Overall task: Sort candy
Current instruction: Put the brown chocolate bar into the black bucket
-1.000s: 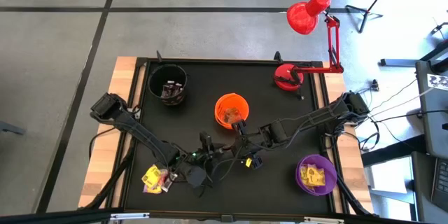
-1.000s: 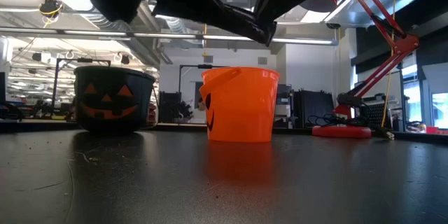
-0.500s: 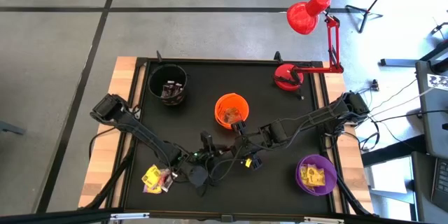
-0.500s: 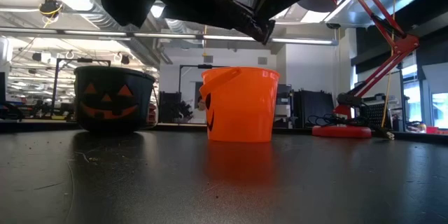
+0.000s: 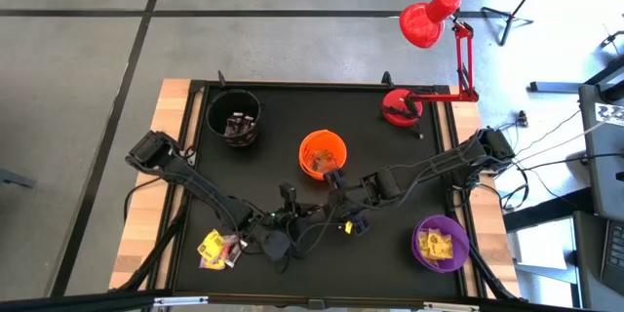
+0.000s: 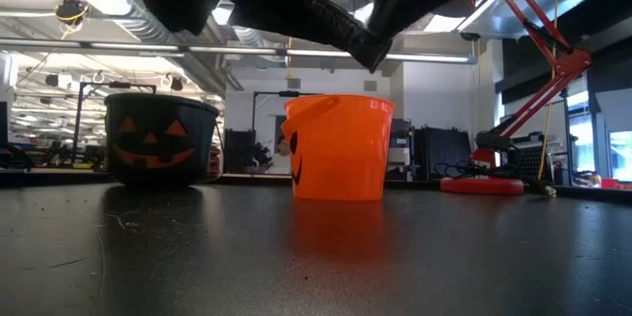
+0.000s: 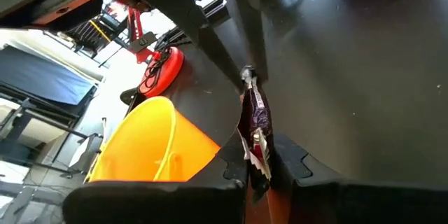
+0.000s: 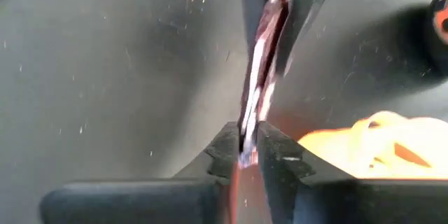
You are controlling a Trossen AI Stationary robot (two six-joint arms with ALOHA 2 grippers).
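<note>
Mid-desk, just below the orange cup [image 5: 323,154], a purple-wrapped candy [image 7: 255,129] spans both arms. The left gripper [image 7: 257,175] is clamped on one end; the right gripper [image 8: 243,155], at two o'clock from it, pinches the other. The overhead view hides the candy; both wrist views show it.

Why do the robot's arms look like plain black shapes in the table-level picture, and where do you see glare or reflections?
Low view: the arms stand in front of bright ceiling lights, so they show only as dark silhouettes; the orange cup casts a faint orange reflection on the glossy table. Left wrist view: pale glare streaks the table beside the candy. High view: the light is even, with little shadow.
</note>
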